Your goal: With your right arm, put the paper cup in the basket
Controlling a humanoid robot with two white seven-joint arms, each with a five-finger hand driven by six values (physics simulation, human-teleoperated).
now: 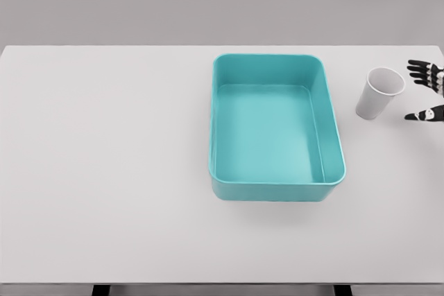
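Note:
A white paper cup [378,93] stands upright on the white table, just right of the teal basket [333,129]. My right hand [420,93] reaches in from the right edge with its black fingers [419,68] spread open. The thumb sits low and the other fingers high, a short gap away from the cup's right side. The hand touches nothing. The basket holds nothing. The left arm does not show.
The white table [104,171] fills most of the view, with its front edge along the bottom. A grey wall runs behind its far edge. The cup stands close to the table's right edge.

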